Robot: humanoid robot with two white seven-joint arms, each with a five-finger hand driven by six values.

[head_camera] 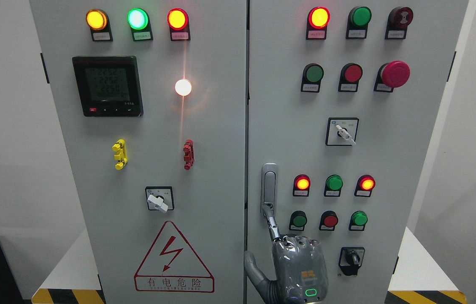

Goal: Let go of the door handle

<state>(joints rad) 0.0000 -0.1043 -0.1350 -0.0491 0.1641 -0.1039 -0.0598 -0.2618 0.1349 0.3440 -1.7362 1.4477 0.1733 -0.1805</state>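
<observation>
Handle (269, 188) sits at the left edge of the right door; a hand (299, 266) below touches its lower end with one extended finger, others curled. Withdraw straight back, avoiding buttons.

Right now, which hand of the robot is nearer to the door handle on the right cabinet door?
Right. The right hand is just below the door handle and reaches up to its lower end. The left hand is not in view, so it cannot be placed.
</observation>
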